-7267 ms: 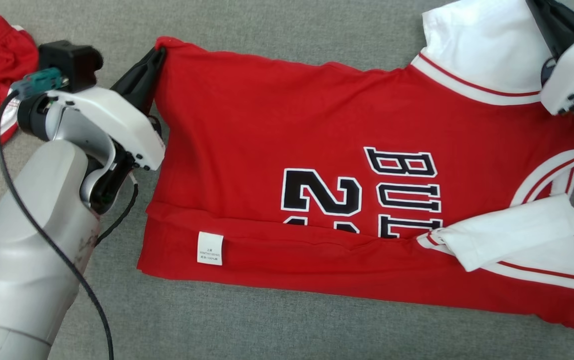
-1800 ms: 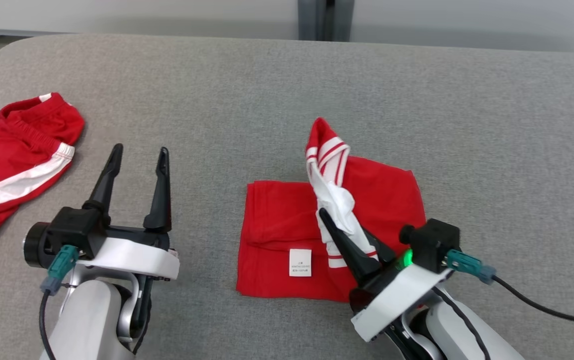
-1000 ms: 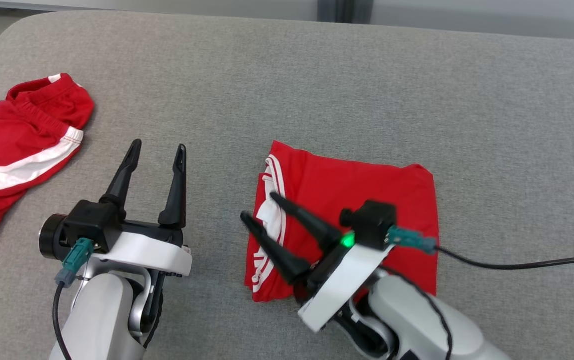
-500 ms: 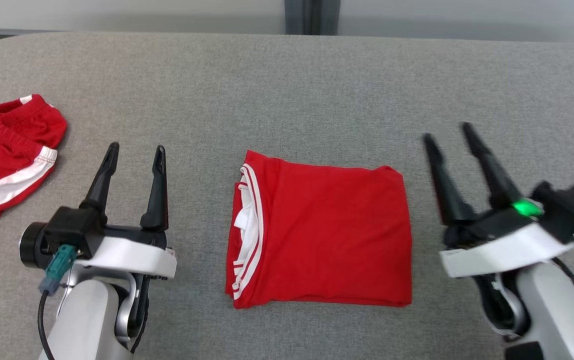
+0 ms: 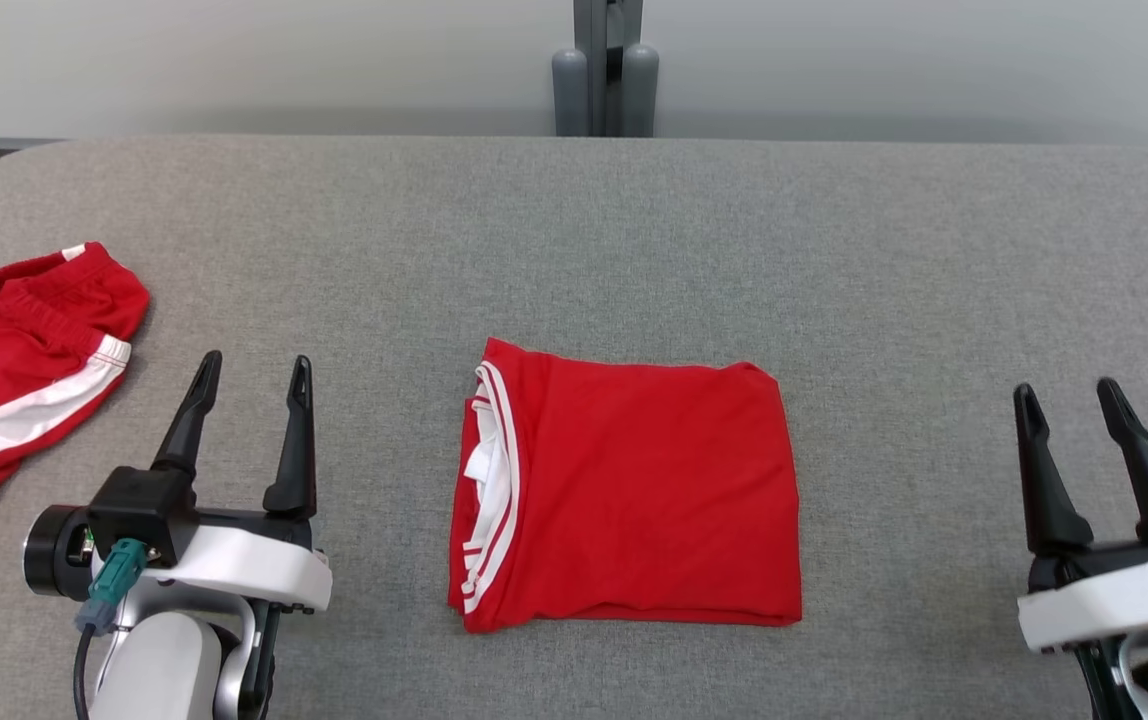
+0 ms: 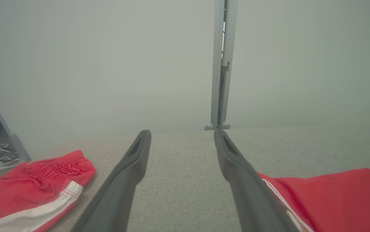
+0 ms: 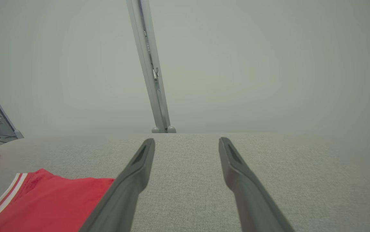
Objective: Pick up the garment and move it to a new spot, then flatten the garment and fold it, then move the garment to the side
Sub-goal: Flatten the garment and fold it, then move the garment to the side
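Shirt: the shirt [image 5: 634, 490] is red and folded into a flat, roughly square packet. It lies on the middle of the grey table [image 5: 574, 250], closer to the near edge than the far one. White striped trim and a little white cloth show along its left edge.
Left claw: the left claw [image 5: 256, 358] has its two dark fingers spread apart with nothing between them. It is at the near left, pointing toward the far side.
Right claw: the right claw [image 5: 1064, 387] has its fingers spread apart and empty. It is at the near right, pointing toward the far side.
Shirt and left claw: the shirt lies to the right of this claw, apart from it, with bare table between them. In the left wrist view its striped edge shows just past the right finger.
Shirt and right claw: the shirt lies to the left of this claw, well apart, with a wider gap than on the other side.
Shirt and both claws: it sits between them and touches neither.
Shorts: the red shorts [image 5: 14, 370] with a white stripe lie crumpled at the far left edge of the table, left of the left claw.
Post: a grey post [image 5: 606, 70] stands behind the far edge, at the middle, against a pale wall.
Count: one shirt, one pair of shorts, two claws, one post, one table.
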You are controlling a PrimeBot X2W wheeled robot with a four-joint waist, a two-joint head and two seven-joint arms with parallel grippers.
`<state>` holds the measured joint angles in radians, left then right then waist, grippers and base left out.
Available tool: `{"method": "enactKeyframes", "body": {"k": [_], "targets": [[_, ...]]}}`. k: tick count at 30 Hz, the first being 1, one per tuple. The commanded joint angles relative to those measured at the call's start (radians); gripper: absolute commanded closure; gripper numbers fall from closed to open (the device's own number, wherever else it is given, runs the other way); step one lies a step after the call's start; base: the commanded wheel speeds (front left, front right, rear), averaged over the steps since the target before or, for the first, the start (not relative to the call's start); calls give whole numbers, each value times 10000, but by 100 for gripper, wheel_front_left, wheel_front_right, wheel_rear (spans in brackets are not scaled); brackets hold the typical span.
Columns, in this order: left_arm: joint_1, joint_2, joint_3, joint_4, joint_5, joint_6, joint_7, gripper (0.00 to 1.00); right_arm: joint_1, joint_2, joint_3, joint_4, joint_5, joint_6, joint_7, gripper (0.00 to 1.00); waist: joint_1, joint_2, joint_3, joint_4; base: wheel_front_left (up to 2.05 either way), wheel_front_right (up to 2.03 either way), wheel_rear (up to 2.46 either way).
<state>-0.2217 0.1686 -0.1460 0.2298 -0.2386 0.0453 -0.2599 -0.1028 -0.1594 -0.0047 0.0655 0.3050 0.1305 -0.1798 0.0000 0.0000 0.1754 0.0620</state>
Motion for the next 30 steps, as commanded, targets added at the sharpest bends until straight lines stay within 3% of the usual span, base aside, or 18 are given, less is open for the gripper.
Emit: {"method": "enactKeyframes", "body": {"k": [1,19,24,30], "targets": [[71,19,4,-12,-4,58,-33,0,271,45,-168,-103,-115,7,142,0,0,0,-126,16,0,0,0],[417,194,-168,-32,-124,98,102,0,1009,424,-553,-445,-449,7,730,0,0,0,-525,-18,0,0,0],[223,113,-284,-22,-144,88,92,0,687,257,-43,-115,-380,7,1129,0,0,0,-393,280,0,0,0],[65,-137,-471,104,-143,87,38,0,150,10,1448,1255,211,7,1777,0,0,0,-115,972,0,0,0]]}}
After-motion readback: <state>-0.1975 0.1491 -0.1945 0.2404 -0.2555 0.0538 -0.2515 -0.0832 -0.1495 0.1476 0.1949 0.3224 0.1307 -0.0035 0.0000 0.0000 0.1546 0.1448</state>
